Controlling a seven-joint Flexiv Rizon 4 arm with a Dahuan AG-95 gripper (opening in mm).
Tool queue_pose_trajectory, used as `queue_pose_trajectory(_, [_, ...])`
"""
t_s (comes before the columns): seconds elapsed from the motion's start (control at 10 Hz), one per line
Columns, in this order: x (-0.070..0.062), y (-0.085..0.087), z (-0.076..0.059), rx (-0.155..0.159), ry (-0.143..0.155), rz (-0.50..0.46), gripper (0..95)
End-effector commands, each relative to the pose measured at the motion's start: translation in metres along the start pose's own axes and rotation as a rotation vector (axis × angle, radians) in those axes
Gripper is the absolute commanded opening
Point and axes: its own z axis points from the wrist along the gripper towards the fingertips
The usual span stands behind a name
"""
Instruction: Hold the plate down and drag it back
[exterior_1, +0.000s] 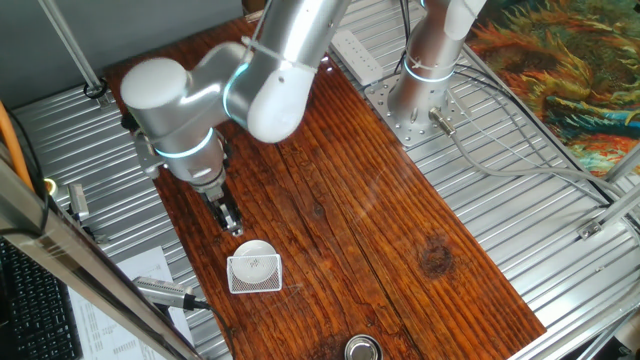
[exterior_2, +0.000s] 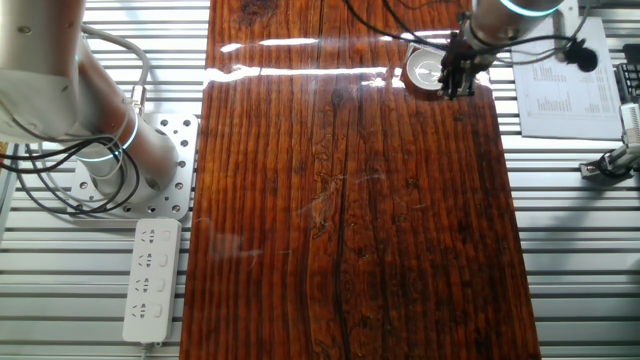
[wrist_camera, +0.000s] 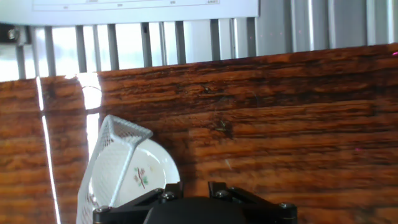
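The small round white plate (exterior_1: 252, 250) lies on the wooden table near its left edge. It also shows in the other fixed view (exterior_2: 422, 68) and in the hand view (wrist_camera: 148, 169), with a tiny floral mark at its centre. A white wire-mesh stand stands partly over the plate and covers its left part in the hand view (wrist_camera: 114, 146). My gripper (exterior_1: 231, 226) points down just beside the plate's rim, apart from it, with its fingers close together and nothing between them. It also shows in the other fixed view (exterior_2: 457, 86) and at the bottom of the hand view (wrist_camera: 194, 188).
A round metallic cup (exterior_1: 362, 348) stands at the table's near end. The arm's base (exterior_1: 420, 100) and a power strip (exterior_2: 150, 280) sit off the table's other side. A printed sheet (exterior_2: 565, 95) lies on the metal slats beyond the table edge next to the plate.
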Motion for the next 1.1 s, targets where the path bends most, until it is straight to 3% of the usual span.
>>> queue_pose_trajectory(0.1, [0.002,0.004,0.003,-0.004,-0.004,0.012,19.0])
queue_pose_trajectory(0.6, [0.008,0.013,0.016,-0.005,-0.002,0.046,19.0])
queue_pose_trajectory(0.9, [0.010,0.013,0.021,-0.036,0.001,0.065,19.0])
queue_pose_trajectory(1.1, [0.011,0.013,0.023,-0.041,0.003,0.066,19.0])
